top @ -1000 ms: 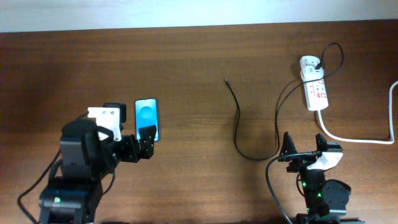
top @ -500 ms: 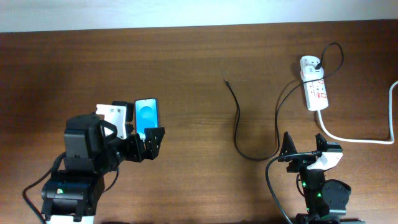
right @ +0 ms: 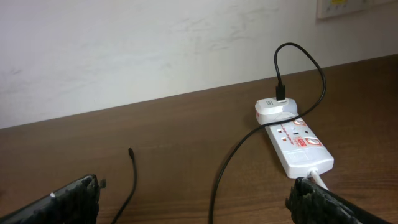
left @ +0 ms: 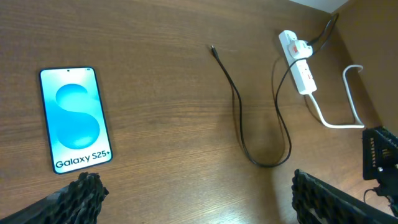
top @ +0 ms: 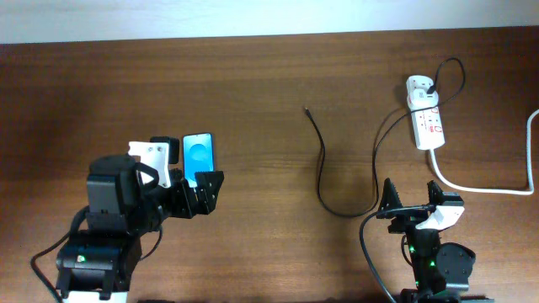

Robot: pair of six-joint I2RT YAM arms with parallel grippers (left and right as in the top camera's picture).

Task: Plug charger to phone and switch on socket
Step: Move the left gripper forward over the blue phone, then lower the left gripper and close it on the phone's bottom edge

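The phone point(top: 200, 151) lies lengthwise up the frame just above my left pincer point(top: 200, 192), far from my right pincer point(top: 412, 195) at lower right; both stand apart.

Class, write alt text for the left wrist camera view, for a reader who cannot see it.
A phone with a bright blue screen lies flat on the left of a wooden table. The thin black charger runs from its free plug tip in a loop up to the white socket at upper right. The open left tool frames the bottom corners.
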